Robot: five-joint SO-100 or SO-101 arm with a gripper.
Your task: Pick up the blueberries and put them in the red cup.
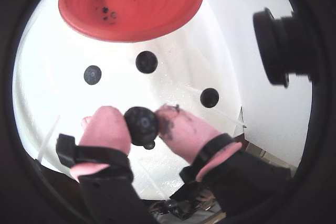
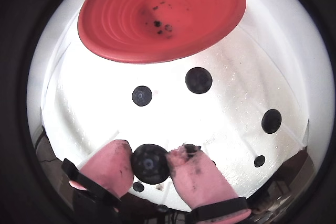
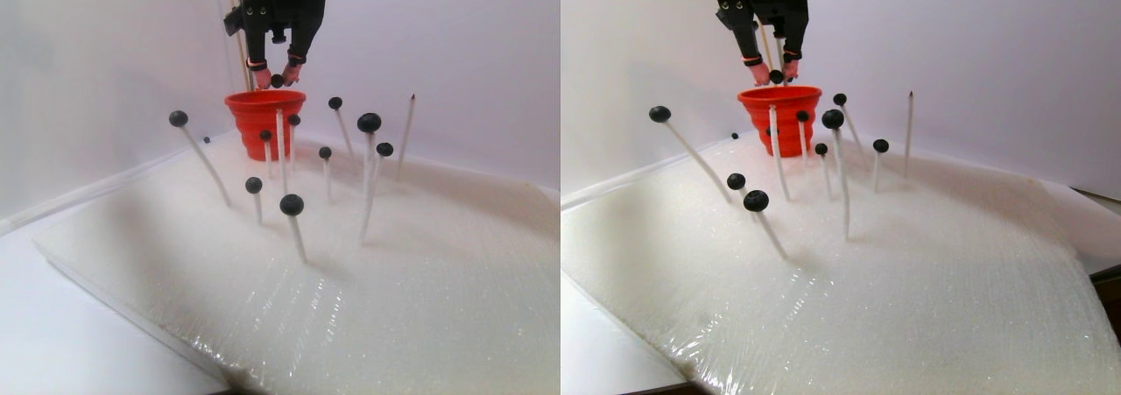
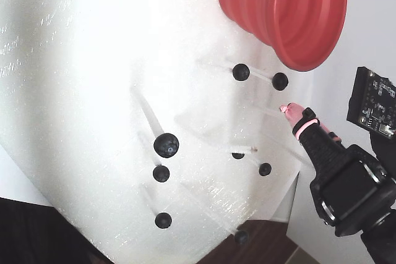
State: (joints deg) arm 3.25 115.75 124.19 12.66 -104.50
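Observation:
My gripper (image 1: 143,127) is shut on one large blueberry (image 1: 140,121), pinched between two pink stained fingertips (image 2: 113,163). In the stereo pair view it hangs just above the rim of the red cup (image 3: 263,113), at the back of the board. The ribbed red cup (image 1: 131,3) fills the top of both wrist views, with dark specks on its bottom (image 2: 157,23). Other blueberries (image 1: 146,62) (image 2: 199,81) sit on thin white sticks below the gripper. Several more stand on sticks across the board (image 3: 292,205) (image 4: 166,145).
The white foam board (image 3: 420,290) holds the sticks, some leaning. One bare pointed stick (image 3: 406,128) stands right of the cup. A black camera body (image 1: 281,45) juts in at the right. The wall is close behind the cup. A circuit board (image 4: 374,103) sits by the arm.

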